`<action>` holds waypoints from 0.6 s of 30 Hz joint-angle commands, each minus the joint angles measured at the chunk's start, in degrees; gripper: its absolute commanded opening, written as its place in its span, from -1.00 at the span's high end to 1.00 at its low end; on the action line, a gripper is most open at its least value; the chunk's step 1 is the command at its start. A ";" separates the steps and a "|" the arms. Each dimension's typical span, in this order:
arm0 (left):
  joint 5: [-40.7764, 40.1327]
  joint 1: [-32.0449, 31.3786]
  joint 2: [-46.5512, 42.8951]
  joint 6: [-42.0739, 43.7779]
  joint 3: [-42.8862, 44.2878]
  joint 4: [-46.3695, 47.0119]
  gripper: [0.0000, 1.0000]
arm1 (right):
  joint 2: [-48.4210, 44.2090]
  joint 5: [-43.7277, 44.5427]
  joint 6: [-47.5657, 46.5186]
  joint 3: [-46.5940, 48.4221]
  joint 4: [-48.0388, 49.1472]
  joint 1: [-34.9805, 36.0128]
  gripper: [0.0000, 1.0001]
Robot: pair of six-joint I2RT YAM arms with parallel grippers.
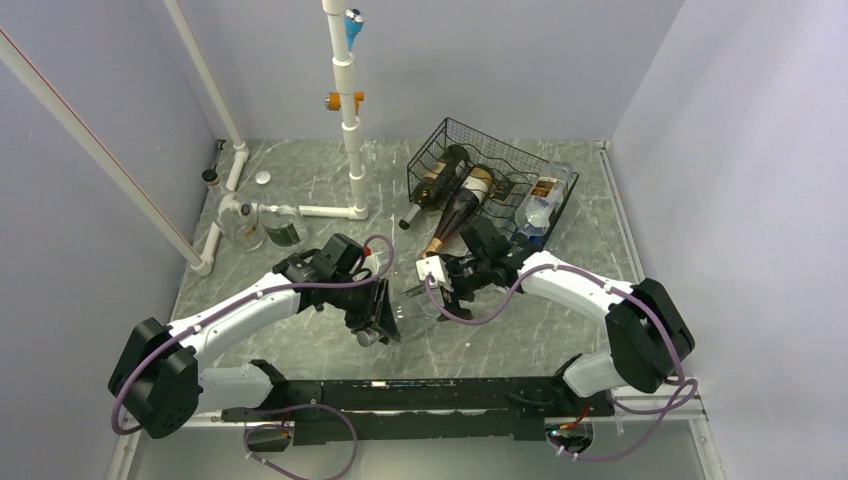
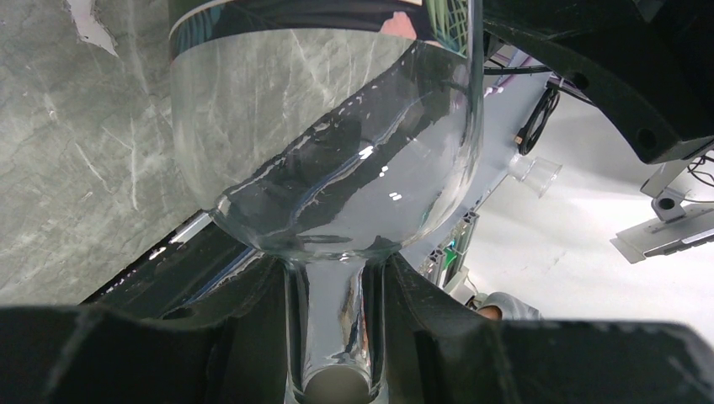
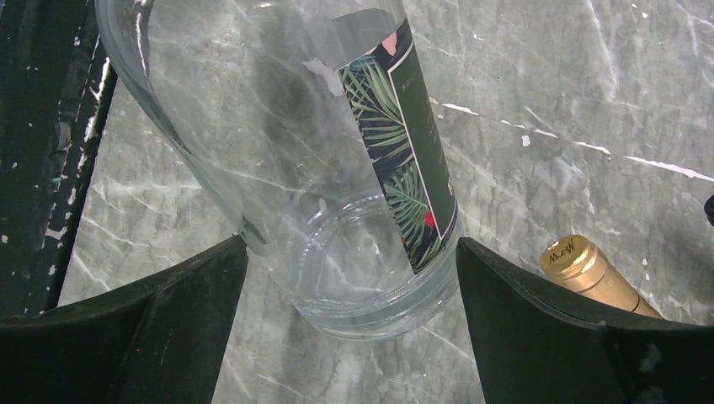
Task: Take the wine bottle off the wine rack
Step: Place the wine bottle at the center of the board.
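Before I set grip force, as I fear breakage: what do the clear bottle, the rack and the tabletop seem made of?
The clear bottle: probably glass, glossy, with sharp highlights and the table showing through; hard plastic is possible. The wine rack: thin black wire, likely coated metal, fairly matte. The table: grey-green with white veins, smooth; marble or a printed look-alike, I cannot tell.

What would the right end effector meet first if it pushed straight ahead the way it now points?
The clear glass bottle: its base sits between the right end effector fingers, so the palm would likely meet that base first. The gold-capped bottle lies off to one side, probably missed.
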 commanded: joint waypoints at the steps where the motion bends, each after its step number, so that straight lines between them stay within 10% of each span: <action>1: 10.22 -0.59 -0.72 2.65 3.12 9.50 0.49 | 1.63 1.03 -0.01 -1.31 2.92 0.54 -0.84; 18: 13.70 -0.22 -0.46 3.64 4.61 8.83 -0.05 | 2.69 -0.53 -0.40 -0.51 0.85 0.42 -0.85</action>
